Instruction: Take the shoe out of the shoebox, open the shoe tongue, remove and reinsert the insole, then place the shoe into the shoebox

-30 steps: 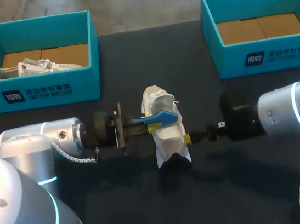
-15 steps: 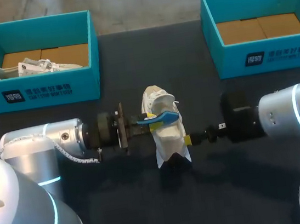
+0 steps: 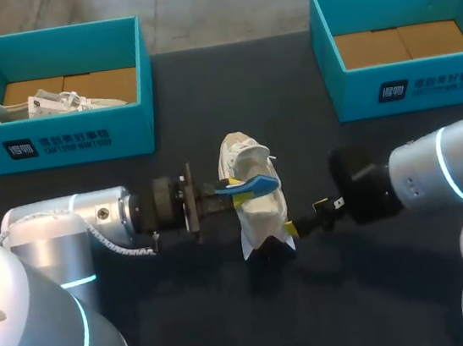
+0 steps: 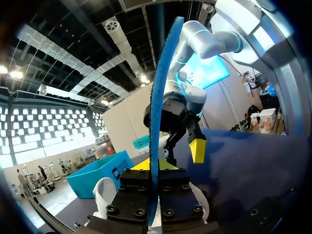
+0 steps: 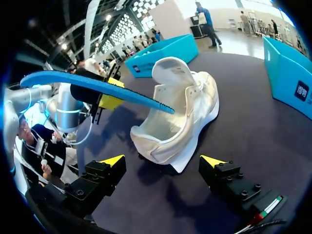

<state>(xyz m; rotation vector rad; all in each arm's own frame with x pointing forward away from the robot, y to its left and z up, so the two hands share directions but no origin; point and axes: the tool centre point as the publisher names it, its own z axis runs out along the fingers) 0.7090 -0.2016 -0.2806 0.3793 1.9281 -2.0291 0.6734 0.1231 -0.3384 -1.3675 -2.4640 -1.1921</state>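
A white shoe (image 3: 257,197) stands on the dark table between my arms, its heel toward the front edge. My left gripper (image 3: 233,191) is shut on a blue insole (image 3: 254,184), which it holds just above the shoe's opening. In the left wrist view the insole (image 4: 158,92) runs edge-on out from the shut fingers (image 4: 155,168). My right gripper (image 3: 293,228) stands open beside the heel. In its own view the shoe (image 5: 180,114) lies ahead of the open gripper (image 5: 163,161), apart from both fingertips, with the insole (image 5: 92,85) stretched over the opening.
A teal shoebox (image 3: 57,146) at the back left holds another white shoe (image 3: 56,103). A second teal shoebox (image 3: 408,88) at the back right shows only its cardboard floor.
My right arm has moved in and slightly toward the front, bringing its open gripper closer to the shoe's heel. The left gripper has shifted the insole a little to the right.
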